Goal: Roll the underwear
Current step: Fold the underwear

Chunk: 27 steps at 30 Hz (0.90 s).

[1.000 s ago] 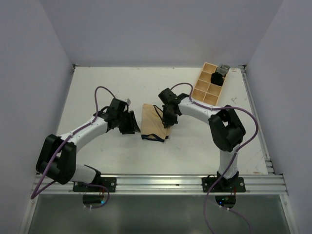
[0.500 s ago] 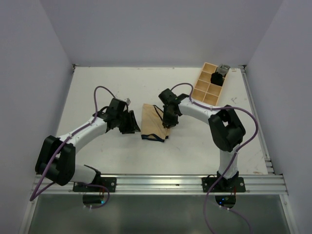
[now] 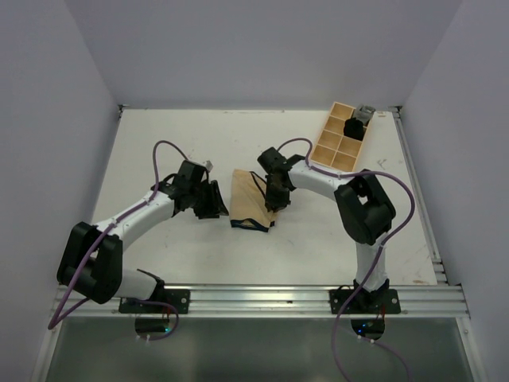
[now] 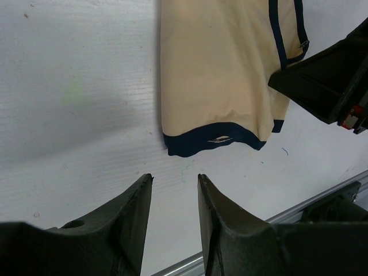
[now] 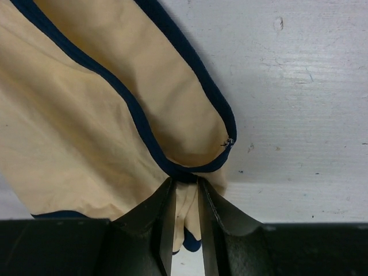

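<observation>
The underwear point(image 3: 250, 199) lies flat mid-table, tan with dark trim, and also shows in the left wrist view point(image 4: 218, 86) and the right wrist view point(image 5: 86, 126). My left gripper point(image 3: 216, 203) sits just left of it, low over the table. Its jaws point(image 4: 175, 178) are open with only bare table between them, short of the garment's dark hem. My right gripper point(image 3: 274, 199) is at the garment's right edge. Its jaws point(image 5: 184, 183) stand a little apart, open, with a fold of tan fabric and the dark trim lying between the fingers. The right gripper body point(image 4: 328, 80) also shows past the garment.
A light wooden compartment tray point(image 3: 326, 131) stands at the back right with a dark object point(image 3: 354, 127) in one cell. A metal rail point(image 3: 262, 296) runs along the near edge and another point(image 3: 421, 207) along the right side.
The right arm's elbow has shifted slightly left. The underwear and the left arm have stayed where they were.
</observation>
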Tool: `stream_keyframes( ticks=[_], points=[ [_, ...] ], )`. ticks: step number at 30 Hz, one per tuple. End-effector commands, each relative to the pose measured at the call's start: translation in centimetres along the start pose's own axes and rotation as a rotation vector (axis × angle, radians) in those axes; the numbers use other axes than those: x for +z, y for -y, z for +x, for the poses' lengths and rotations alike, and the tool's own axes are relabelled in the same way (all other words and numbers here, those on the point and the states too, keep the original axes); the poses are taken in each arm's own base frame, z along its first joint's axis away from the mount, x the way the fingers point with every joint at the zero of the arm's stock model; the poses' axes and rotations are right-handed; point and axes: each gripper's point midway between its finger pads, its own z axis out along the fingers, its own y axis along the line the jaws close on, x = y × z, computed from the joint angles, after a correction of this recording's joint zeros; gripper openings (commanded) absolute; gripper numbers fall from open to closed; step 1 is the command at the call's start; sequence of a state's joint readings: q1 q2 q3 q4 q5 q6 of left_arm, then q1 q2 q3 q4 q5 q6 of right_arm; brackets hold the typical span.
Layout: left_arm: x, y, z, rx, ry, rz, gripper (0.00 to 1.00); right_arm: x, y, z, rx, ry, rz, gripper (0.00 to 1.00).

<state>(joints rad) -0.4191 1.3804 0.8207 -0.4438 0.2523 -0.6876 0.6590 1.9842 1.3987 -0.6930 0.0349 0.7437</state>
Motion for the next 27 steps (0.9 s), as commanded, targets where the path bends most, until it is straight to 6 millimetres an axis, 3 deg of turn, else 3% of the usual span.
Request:
stream_keyframes(
  ticks=[1,4,6,19,27],
  points=[
    [-0.9,0.7,-1.1,0.026,0.047,0.015,0.41,-0.3,-0.7,-0.9,-0.006,0.035,-0.013,0.26],
    [-0.9,0.6,-1.1,0.031,0.044,0.011,0.41,-0.6,-0.4,-1.3,-0.012,0.046,-0.001,0.12],
    [-1.0,0.6,-1.2,0.031,0.048,0.009,0.41,-1.1,-0.5,-1.5,-0.016,0.055,-0.002,0.08],
    [-0.5,0.7,-1.3,0.043,0.047,0.023,0.41,-5.0,-0.8,-2.6,-0.036,0.116,0.006,0.07],
    [-0.5,0.8,-1.4,0.047,0.049,0.027,0.41,-5.8,-0.8,-3.3,-0.05,0.135,0.029,0.08]
  ],
)
